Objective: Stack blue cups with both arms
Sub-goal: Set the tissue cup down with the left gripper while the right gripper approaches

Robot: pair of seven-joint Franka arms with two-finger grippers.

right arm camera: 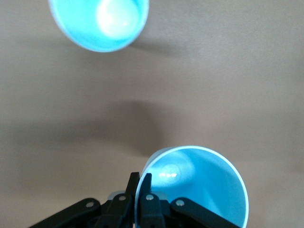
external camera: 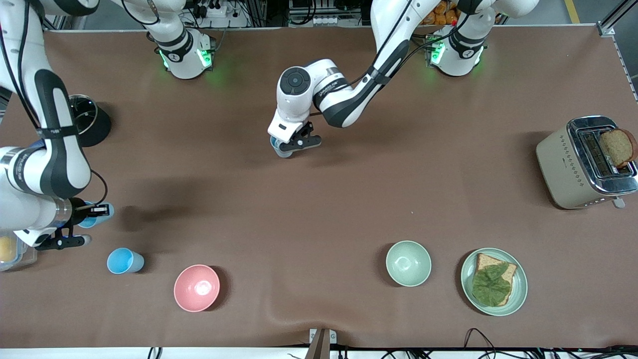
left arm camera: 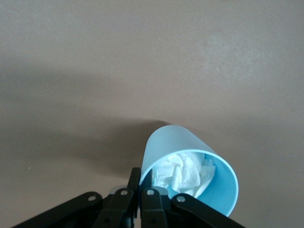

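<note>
Pinching cup rims, left pincer on tissue-stuffed cup, right pincer on empty cup beside loose cup

A brown cloth covered the desk from edge to edge, with a slight wrinkle near the middle of the edge closest to the front camera. Light fell from overhead and threw soft dark shadows across the cloth. Along the desk's upper edge ran a grey floor with a yellow line, silver aluminium framing and a white power strip tangled with black cables.
</note>
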